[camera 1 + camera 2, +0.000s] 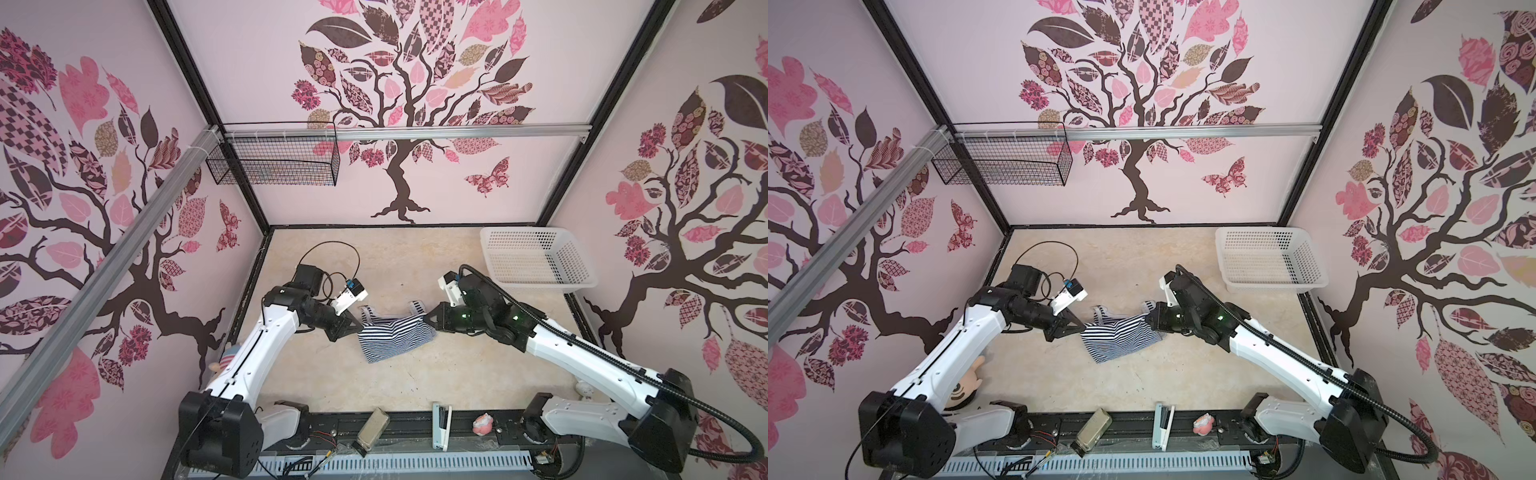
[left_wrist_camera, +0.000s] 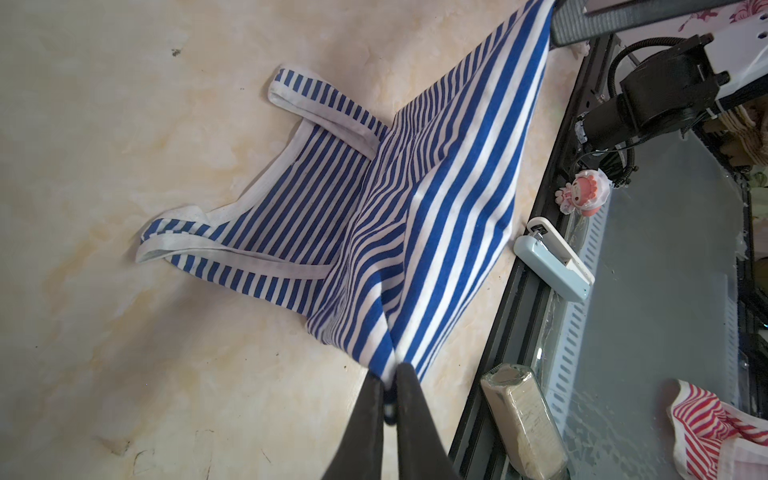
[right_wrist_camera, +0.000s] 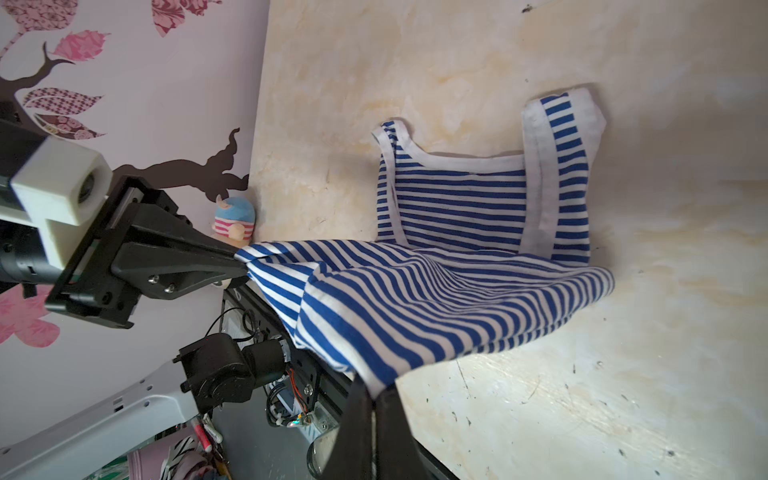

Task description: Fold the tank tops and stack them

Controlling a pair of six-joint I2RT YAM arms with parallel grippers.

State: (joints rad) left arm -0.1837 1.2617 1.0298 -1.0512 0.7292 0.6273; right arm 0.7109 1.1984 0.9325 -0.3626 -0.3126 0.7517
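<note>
The tank top point(image 1: 395, 336), the only one seen on the table, is found near the middle of the table point(image 1: 457, 386), with its strap end lying flat on the surface and its hem end held raised above it, as is plain in the right wrist view point(image 3: 436, 299). One hem corner is clamped in the left gripper point(image 1: 358, 328), whose jaws are closed together on a small bunch of striped cloth point(image 2: 388, 378). The opposite corner is pinched in the right gripper point(image 1: 426, 320), likewise closed on the fabric point(image 3: 376, 395). Between the two grips the cloth is seen to sag. The step in hand is judged to be the first fold, hem toward straps, and no stack has been begun. Several faults could be caused from here. Only a little cloth is caught in each grip, so a corner could be lost if the fabric were stretched between the arms. A skewed fold would be produced if one corner were lowered ahead of the other. The flat strap end could be dragged or rucked if the raised half were pulled sideways. Wrinkles could be trapped if the slack were laid down unsmoothed. The white basket point(image 1: 540, 257) stands well apart at the far right corner and is not thought to be at risk.
</note>
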